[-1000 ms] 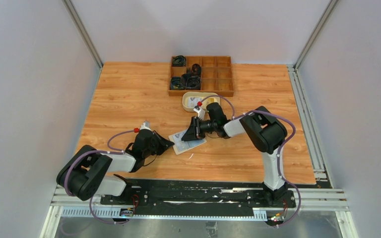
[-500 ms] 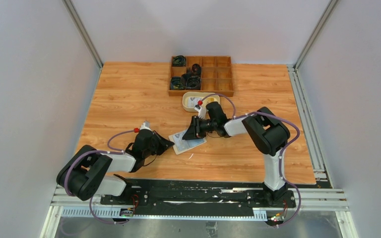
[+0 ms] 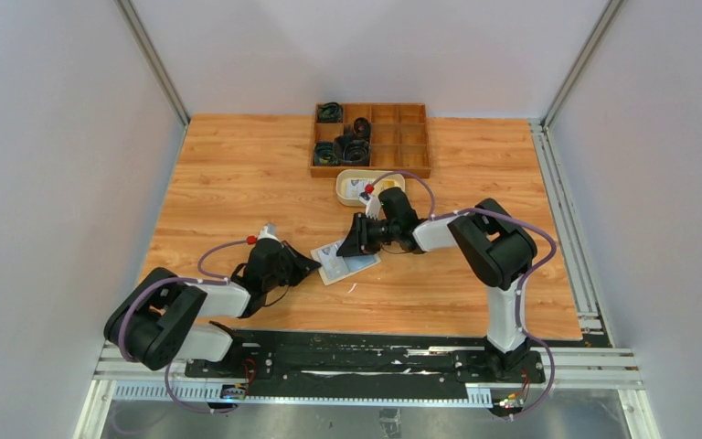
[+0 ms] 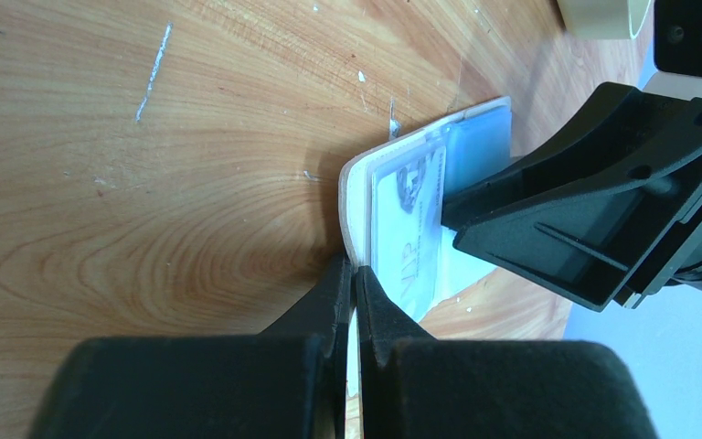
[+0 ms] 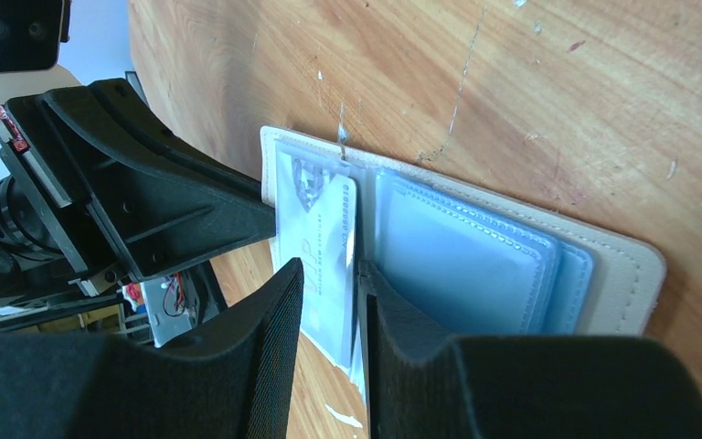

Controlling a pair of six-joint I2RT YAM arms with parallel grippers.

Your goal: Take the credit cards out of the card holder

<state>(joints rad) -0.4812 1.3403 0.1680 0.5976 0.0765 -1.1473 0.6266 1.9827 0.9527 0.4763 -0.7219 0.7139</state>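
Note:
The beige card holder point(image 3: 349, 264) lies open on the wooden table between both arms. My left gripper point(image 3: 311, 266) is shut on its near-left edge; in the left wrist view the fingertips point(image 4: 355, 279) pinch the beige rim point(image 4: 358, 197). A pale credit card point(image 5: 324, 247) printed "VIP" sticks partly out of a clear pocket; it also shows in the left wrist view point(image 4: 411, 242). My right gripper point(image 3: 343, 249) is at the holder's far side, jaws a narrow gap apart point(image 5: 332, 274), tips over that card beside the blue-grey pockets point(image 5: 475, 265).
A wooden compartment tray point(image 3: 371, 139) with black coiled items stands at the back. A cream oval dish point(image 3: 343, 187) sits just behind the right wrist. Grey walls enclose the table on both sides and behind.
The right wrist has shifted very slightly. The left gripper and the card holder have stayed in place.

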